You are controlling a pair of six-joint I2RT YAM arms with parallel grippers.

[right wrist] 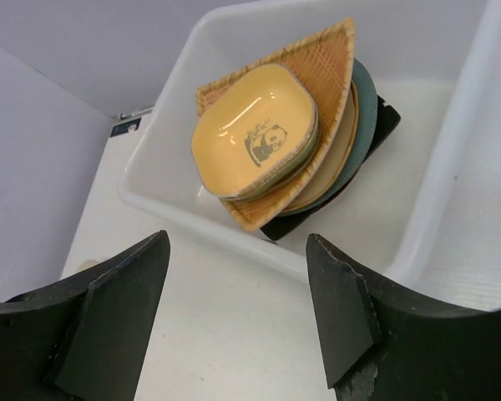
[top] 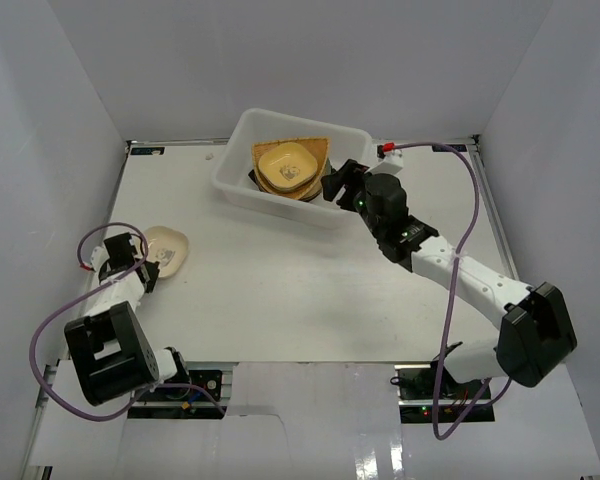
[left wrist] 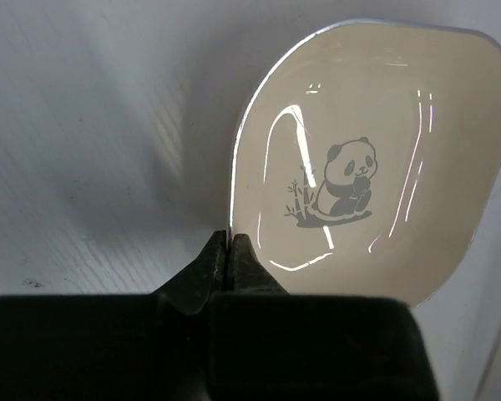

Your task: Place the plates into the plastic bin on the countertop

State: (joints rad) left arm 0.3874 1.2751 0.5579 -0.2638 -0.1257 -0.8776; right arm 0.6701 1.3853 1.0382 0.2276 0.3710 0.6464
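While left hand (left wrist: 228, 244) pinches cream plate (left wrist: 384, 125) rim, right hand (right wrist: 236, 244) gapes (near loaded bin (right wrist: 167, 159)).

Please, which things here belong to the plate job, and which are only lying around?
Job: cream plate, pinched at its rim by the left gripper; stacked plates; bin; countertop.
Lying around: purple cables; dark label at the countertop's far-left corner.

We enter this as a robotics lab test cell: a white desk (top: 280, 300) edged with metal rails (top: 497, 225), boxed in by plain white walls (top: 40, 150), a left arm (top: 120, 292) and right arm (top: 475, 285) bolted at its near edge, purple cables (top: 472, 190) looping loose, lit circuit boards (top: 420, 385) exposed below.
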